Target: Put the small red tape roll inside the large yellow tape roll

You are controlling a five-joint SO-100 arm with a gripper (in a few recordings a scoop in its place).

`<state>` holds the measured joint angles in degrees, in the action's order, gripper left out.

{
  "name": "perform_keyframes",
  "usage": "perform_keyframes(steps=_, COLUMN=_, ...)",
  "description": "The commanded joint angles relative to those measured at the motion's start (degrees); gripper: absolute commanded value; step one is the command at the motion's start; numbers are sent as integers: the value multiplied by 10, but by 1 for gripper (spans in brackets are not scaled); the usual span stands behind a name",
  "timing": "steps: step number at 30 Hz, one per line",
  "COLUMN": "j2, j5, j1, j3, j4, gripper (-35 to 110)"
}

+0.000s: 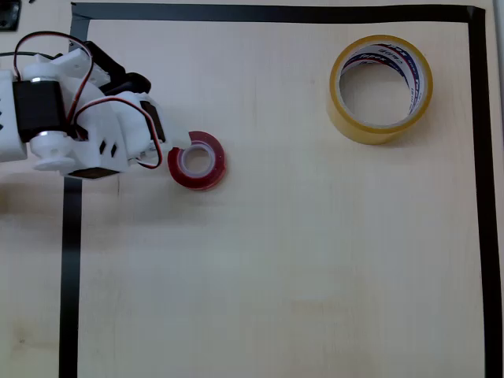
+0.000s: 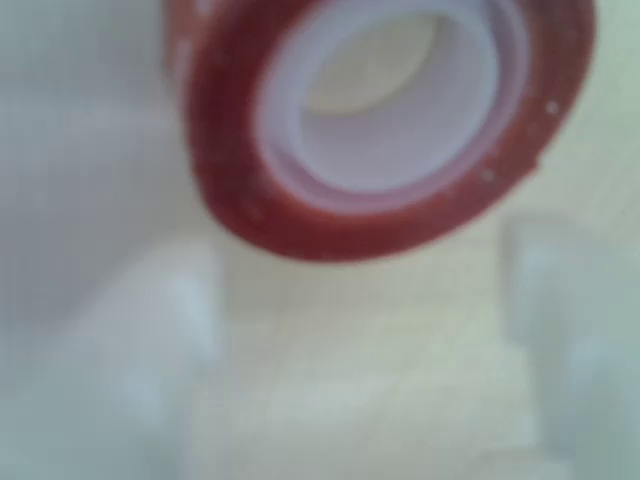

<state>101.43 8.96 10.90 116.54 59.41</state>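
Note:
The small red tape roll [image 1: 197,161] lies flat on the wooden table, left of centre in the overhead view. In the wrist view it looms close and blurred [image 2: 250,200], its white core facing the camera. My white gripper [image 1: 173,152] is at the roll's left edge, with one fingertip at its upper-left rim. The wrist view shows the gripper [image 2: 360,340] open, its two blurred white fingers [image 2: 150,340] apart just short of the roll, with bare table between them. The large yellow tape roll [image 1: 380,110] stands at the far right, its striped white core visible.
Black tape [image 1: 476,197] outlines the work area on the light wooden table; its left strip [image 1: 71,260] runs under the arm. The arm's white body and servo [image 1: 47,118] occupy the left edge. Bare table lies between the two rolls.

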Motion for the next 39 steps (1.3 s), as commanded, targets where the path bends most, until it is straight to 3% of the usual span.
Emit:
perform_keyframes(steps=1, j2=26, j5=-4, j1=12, j3=-1, j4=-11, gripper=16)
perform_keyframes(steps=21, j2=-64, j5=-1, j1=-4, j3=40, j4=-100, gripper=14)
perform_keyframes(steps=27, j2=-98, j5=0, j1=-13, j3=14, j4=-91, gripper=0)
perform_keyframes(steps=35, j2=-84, j5=2, j1=-18, j3=3, j4=-80, gripper=0)
perform_keyframes(steps=39, j2=-27, j5=8, j1=-13, j3=-62, j4=-21, gripper=0)
